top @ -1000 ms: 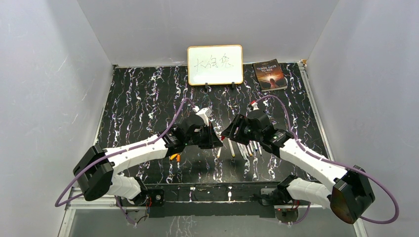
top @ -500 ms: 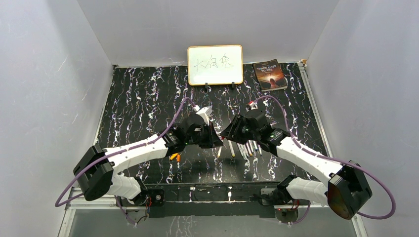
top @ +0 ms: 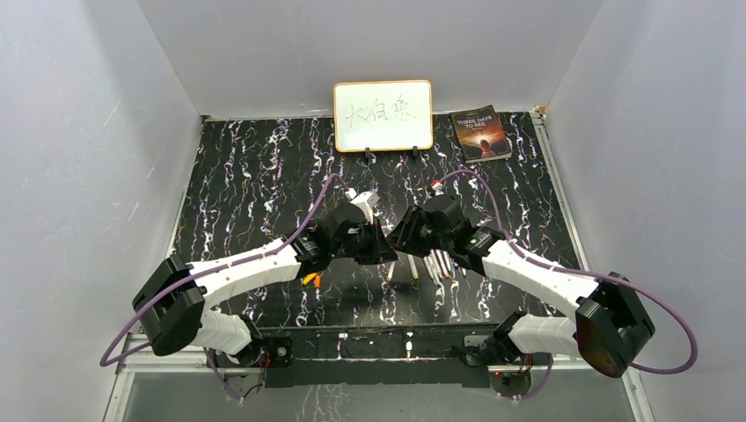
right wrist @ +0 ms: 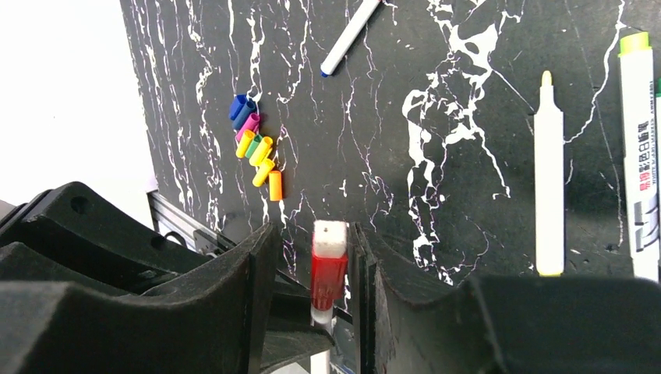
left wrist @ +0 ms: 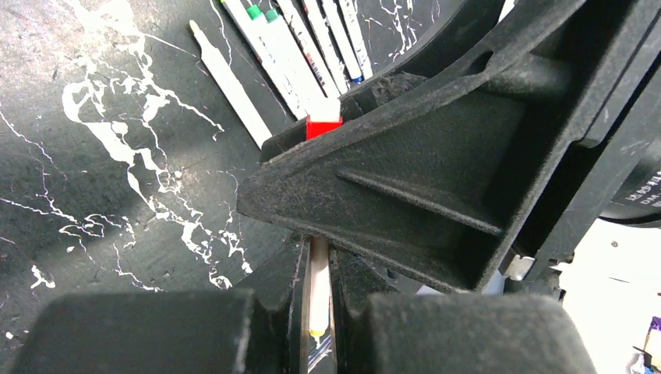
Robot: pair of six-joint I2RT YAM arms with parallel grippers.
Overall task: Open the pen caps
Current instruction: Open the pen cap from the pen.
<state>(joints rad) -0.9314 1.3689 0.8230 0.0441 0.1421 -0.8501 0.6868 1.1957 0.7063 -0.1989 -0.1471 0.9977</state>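
Bright, even light came from above — shadows were soft. Nearest the right wrist camera the fingers (right wrist: 140,312) were blurred (the table (right wrist: 436,93) beyond their tips was sharp).

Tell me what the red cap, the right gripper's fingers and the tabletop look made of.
Red cap: smooth moulded plastic, slight sheen. Right gripper's fingers: matte black, grainy, likely printed plastic. Tabletop: black with white veining, marble-look; possibly a printed film.

Left hand (left wrist: 316,261) (clamped) faces right hand (right wrist: 312,261) — tip-to-tip.
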